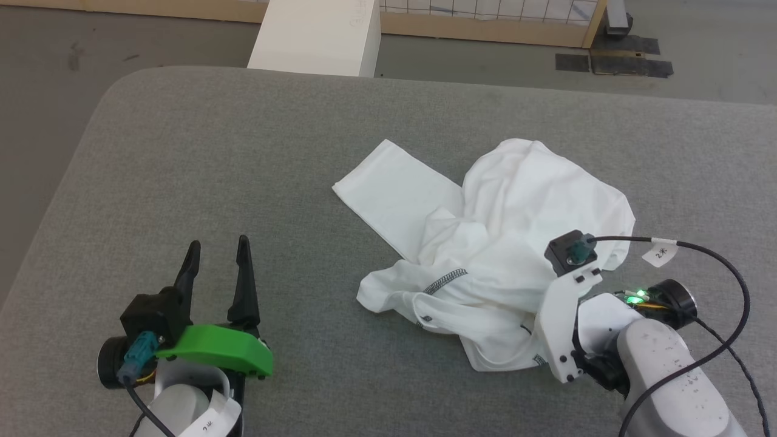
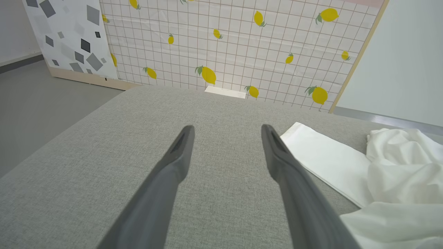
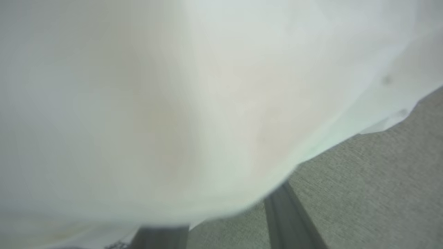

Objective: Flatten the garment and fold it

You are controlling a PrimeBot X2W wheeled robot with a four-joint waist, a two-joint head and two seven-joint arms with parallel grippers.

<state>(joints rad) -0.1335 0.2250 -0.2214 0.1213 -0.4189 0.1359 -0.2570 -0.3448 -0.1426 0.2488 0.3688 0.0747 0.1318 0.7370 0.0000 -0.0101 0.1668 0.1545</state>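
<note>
Over to the garment [image 1: 522, 200]: heaped right of the desk's [image 1: 243, 152] middle, nearer the near edge than the far. Crumpled, white, thin and smooth, with dark zigzag stitching [image 1: 446, 280] peeking out low in the folds. Flat only along one strip [image 1: 394, 194], laid slantwise toward the far-left corner. Right up against the heap's near-right edge with the right hand [image 1: 567, 328], with fingers tucked under cloth; about half open and closing, cannot tell of any pinch. Well apart with the left hand [image 1: 218, 243], by the near-left corner, spread wide, holding nothing, pointing at the far edge. Clearly the right arm's reach, then; probably a lift and spread to come. Not yet flattened, not yet folded.
</note>
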